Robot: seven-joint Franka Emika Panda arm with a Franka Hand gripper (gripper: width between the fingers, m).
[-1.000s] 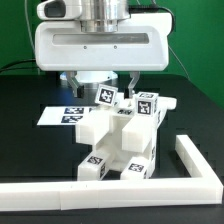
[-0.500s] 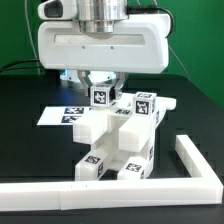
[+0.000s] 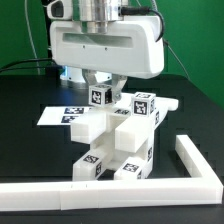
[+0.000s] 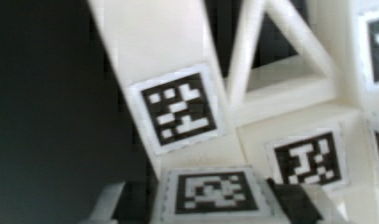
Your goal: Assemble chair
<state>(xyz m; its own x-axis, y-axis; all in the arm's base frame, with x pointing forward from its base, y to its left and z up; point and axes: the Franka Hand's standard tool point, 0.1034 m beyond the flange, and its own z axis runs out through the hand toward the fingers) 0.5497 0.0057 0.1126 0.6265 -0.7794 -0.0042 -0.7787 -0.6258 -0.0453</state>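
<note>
The white blocky chair [image 3: 115, 140] lies on the black table, with fiducial tags on its pieces. My gripper [image 3: 100, 90] hangs straight above it, shut on a cube-topped post [image 3: 100, 97] at the chair's upper end. A second cube-topped post [image 3: 142, 104] stands just to the exterior view's right. In the wrist view the post's tagged cube top [image 4: 218, 190] sits between my two fingers [image 4: 140, 198], with my gripper [image 4: 218, 196] closed against its sides. Tagged white chair pieces [image 4: 177, 108] lie beyond it.
The marker board [image 3: 58, 114] lies flat behind the chair on the exterior view's left. The long white L-shaped rail [image 3: 190, 160] runs along the front and up the exterior view's right side. Cables hang at the back.
The fingers were spread wide beside the cube-topped post one second ago and have closed on it. The post's cube shifted slightly to the exterior view's left, and the hand has tilted.
</note>
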